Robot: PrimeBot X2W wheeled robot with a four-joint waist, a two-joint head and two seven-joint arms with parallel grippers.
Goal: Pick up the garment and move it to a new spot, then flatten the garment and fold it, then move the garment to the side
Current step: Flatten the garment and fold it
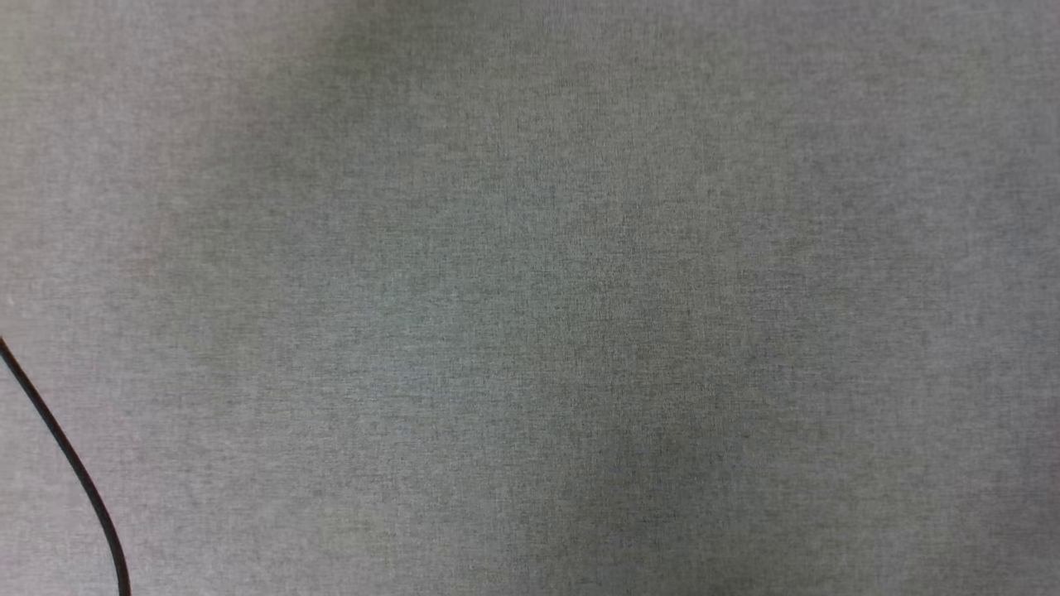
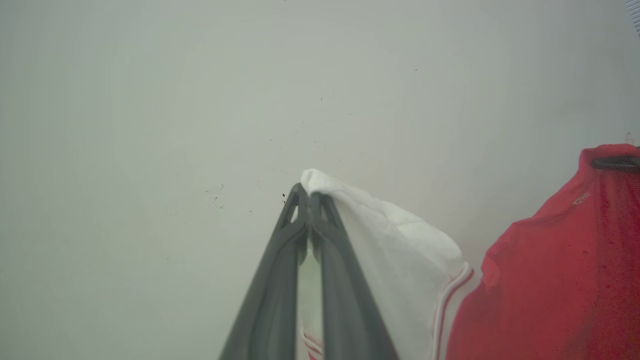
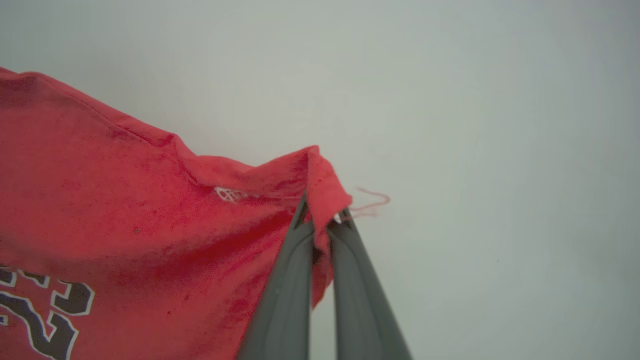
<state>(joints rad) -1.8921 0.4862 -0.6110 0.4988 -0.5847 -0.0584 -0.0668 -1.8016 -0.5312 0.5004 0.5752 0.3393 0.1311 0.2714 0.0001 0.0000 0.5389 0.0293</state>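
The garment hangs lifted between both grippers against a pale wall. In the left wrist view my left gripper (image 2: pixel 309 196) is shut on the garment's white sleeve (image 2: pixel 400 250), whose red-and-white striped trim runs down beside the red body (image 2: pixel 550 270). At the upper right edge of that view a dark fingertip (image 2: pixel 615 162) pinches the red cloth. In the right wrist view my right gripper (image 3: pixel 322 215) is shut on a red corner of the garment (image 3: pixel 125 200), a loose thread trailing from it. Black white-edged lettering (image 3: pixel 45 310) shows at the lower left.
The head view looks down on a grey fabric surface (image 1: pixel 530 298) with soft shadows. A thin black cable (image 1: pixel 74 472) curves across its lower left corner.
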